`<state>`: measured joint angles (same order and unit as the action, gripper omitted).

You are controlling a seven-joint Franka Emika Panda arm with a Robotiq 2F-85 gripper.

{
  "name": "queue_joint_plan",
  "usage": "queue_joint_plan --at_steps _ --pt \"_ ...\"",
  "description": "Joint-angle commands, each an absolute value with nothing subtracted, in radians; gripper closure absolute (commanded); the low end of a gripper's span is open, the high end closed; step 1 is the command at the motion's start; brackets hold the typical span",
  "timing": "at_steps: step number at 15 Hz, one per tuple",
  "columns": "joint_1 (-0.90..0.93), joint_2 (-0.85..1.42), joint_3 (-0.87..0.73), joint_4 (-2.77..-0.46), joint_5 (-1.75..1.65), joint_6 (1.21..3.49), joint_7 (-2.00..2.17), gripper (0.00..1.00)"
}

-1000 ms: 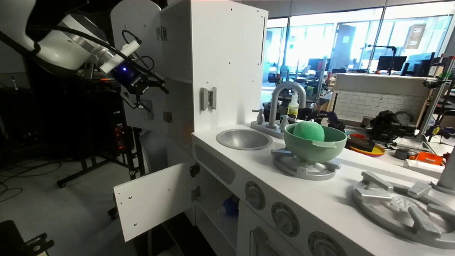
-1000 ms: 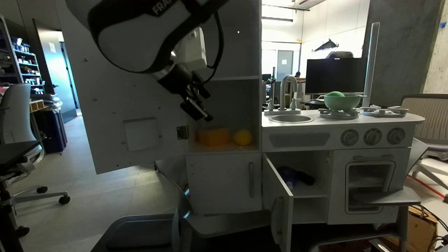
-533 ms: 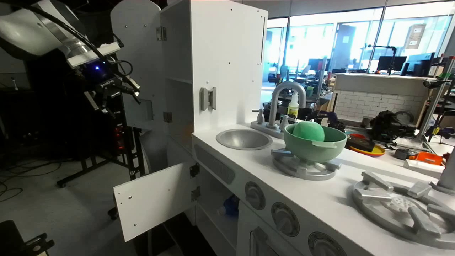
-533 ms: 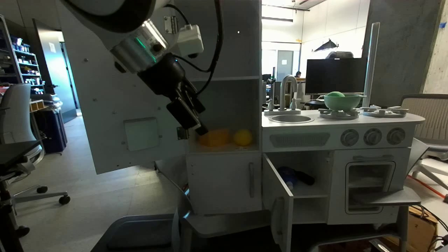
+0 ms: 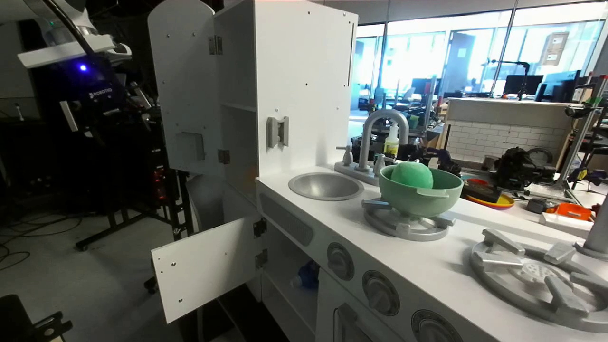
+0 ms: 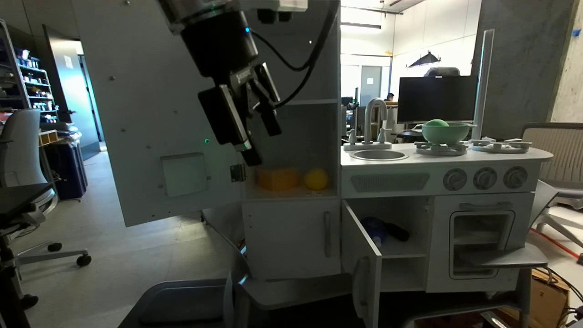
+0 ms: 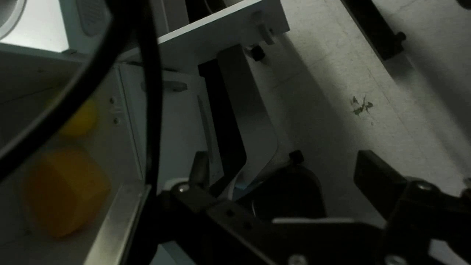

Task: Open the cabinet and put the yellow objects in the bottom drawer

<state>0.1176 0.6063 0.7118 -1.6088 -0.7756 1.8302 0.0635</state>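
The tool (image 7: 282, 156) is released, empty; for the yellow ball (image 6: 316, 179) it should enter above the front edge of the shelf (image 6: 295, 195), 1 finger (image 7: 379, 178) each side.

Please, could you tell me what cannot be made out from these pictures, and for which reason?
Yellow ball: wrist view, partly hidden by a black cable.
Closed lower door: in an exterior view, hides anything inside.
Blue object: partly hidden by the oven front in an exterior view; its kind is unclear.
Robot arm: cut off by picture edges in both exterior views.
Background person: too small for details in an exterior view.
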Motion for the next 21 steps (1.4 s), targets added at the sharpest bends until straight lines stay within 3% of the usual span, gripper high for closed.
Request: queue_joint_plan --at_steps 1,8,11,12,16,21 --pt "-0.045 0.397 0.809 -1.861 -0.638 1.958 0.114 0.00" --pt "-0.330 0.019 0.995 -2.155 -0.149 1.974 -0.028 0.00" --pt "-0.371 -0.152 0.976 -2.213 0.054 1.982 -0.016 0.00" --pt "-0.200 -0.200 0.783 -2.230 0.104 1.988 -0.011 0.00" --pt "-0.037 -0.403 0.516 -2.327 0.150 1.939 0.053 0.00" --pt "0.060 -0.655 0.271 -2.435 -0.055 1.712 0.049 0.00"
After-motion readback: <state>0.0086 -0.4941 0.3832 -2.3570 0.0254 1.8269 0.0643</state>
